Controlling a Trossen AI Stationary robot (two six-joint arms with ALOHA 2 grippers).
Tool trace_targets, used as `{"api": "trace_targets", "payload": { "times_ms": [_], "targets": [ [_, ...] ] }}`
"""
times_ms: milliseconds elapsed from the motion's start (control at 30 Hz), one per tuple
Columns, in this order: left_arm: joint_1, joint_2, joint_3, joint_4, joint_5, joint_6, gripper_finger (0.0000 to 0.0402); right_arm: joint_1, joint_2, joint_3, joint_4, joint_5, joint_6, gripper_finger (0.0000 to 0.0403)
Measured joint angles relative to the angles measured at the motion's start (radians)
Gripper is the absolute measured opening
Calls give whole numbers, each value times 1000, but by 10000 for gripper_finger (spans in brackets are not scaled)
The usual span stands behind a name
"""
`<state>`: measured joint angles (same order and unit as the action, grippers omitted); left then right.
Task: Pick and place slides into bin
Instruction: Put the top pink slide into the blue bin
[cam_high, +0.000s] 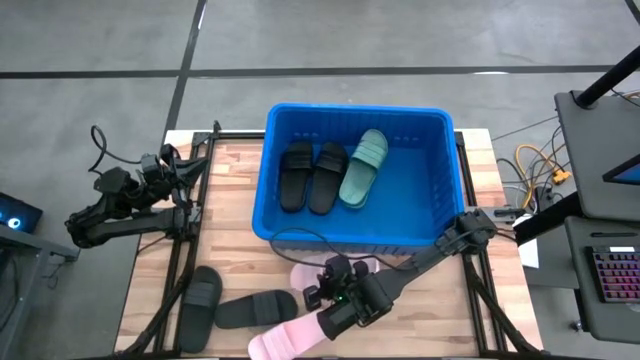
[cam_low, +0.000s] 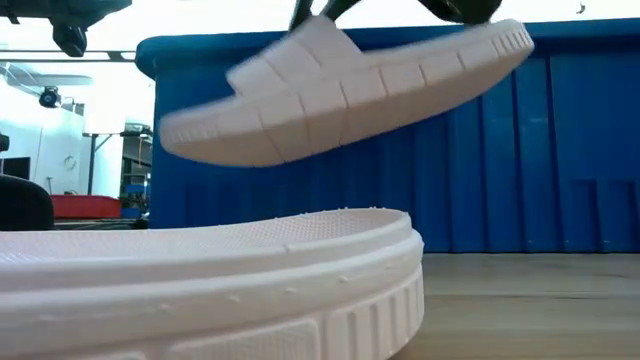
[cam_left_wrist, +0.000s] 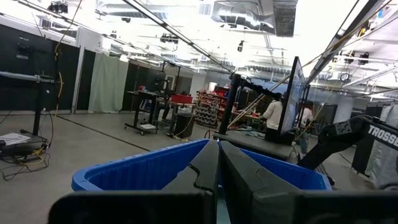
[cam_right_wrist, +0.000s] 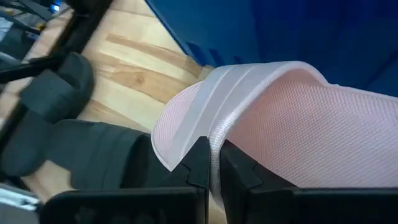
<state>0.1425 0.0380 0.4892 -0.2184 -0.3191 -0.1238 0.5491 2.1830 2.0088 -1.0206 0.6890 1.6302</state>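
A pale pink slide (cam_high: 288, 336) (cam_low: 340, 85) hangs in the air near the table's near edge, in front of the blue bin (cam_high: 440, 225). My right gripper (cam_high: 330, 312) (cam_right_wrist: 214, 171) is shut on it. A second pink slide (cam_high: 300, 272) (cam_low: 200, 290) lies on the table. Two black slides (cam_high: 200, 305) (cam_high: 255, 308) lie flat at the near left. In the bin lie two black slides (cam_high: 296, 175) (cam_high: 326, 176) and a green one (cam_high: 362, 166). My left gripper (cam_high: 175, 170) (cam_left_wrist: 217, 177) is shut and empty at the table's far left. My right gripper pinches the edge of the pink slide's strap band (cam_right_wrist: 214, 140) between its two fingers (cam_right_wrist: 198, 163). The fingers come from above. The slide hangs below them, clear of the table and tilted, with one end higher (cam_low: 490, 45).
The bin's near wall (cam_low: 500, 150) stands right behind the lifted slide. The black slide (cam_right_wrist: 93, 155) lies just beside and below it. Bare wooden table (cam_high: 430, 320) shows at the near right. Cables and a keyboard (cam_high: 610, 275) lie off the table's right edge.
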Motion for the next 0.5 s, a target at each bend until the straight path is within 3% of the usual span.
{"api": "trace_targets", "payload": {
  "times_ms": [167, 400, 500],
  "targets": [
    [0, 0, 0, 0, 0, 0, 0, -3, 0, 103, 4, 0, -48, 12],
    [0, 0, 0, 0, 0, 0, 0, -27, -9, 348, -19, 54, -283, 12],
    [0, 0, 0, 1, 0, 0, 0, -36, -61, 329, -4, 69, -349, 12]
  ]
}}
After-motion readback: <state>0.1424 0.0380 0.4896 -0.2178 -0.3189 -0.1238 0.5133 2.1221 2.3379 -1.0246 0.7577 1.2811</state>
